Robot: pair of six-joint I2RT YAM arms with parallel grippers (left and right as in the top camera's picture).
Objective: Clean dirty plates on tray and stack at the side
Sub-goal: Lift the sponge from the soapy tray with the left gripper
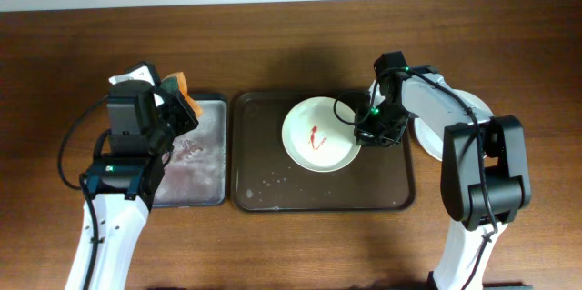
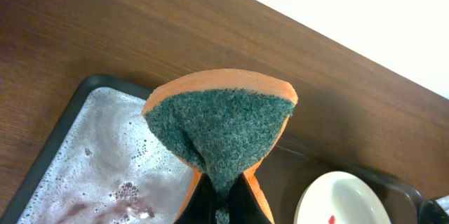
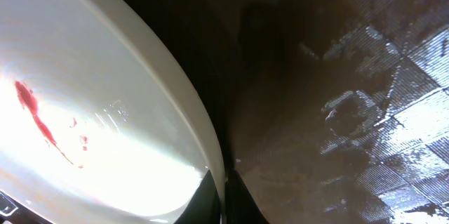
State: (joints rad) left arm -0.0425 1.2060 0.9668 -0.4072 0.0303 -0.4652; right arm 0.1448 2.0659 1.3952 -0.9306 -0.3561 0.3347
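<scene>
A white plate [image 1: 318,135] with a red sauce streak sits on the dark brown tray [image 1: 273,190], near its centre. My right gripper [image 1: 364,129] is shut on the plate's right rim; in the right wrist view the rim [image 3: 210,154] runs between the two fingers [image 3: 224,199]. Another white plate [image 1: 464,108] lies on the table to the right of the tray, partly hidden by the right arm. My left gripper [image 1: 177,108] is shut on an orange sponge with a green scouring face [image 2: 221,122], held above the grey tray's far right corner.
A grey metal tray [image 1: 195,163] with soapy, reddish water stands left of the brown tray; it also shows in the left wrist view [image 2: 91,161]. Water drops lie on the brown tray's left half [image 1: 268,181]. The wooden table [image 1: 291,45] extends behind both trays.
</scene>
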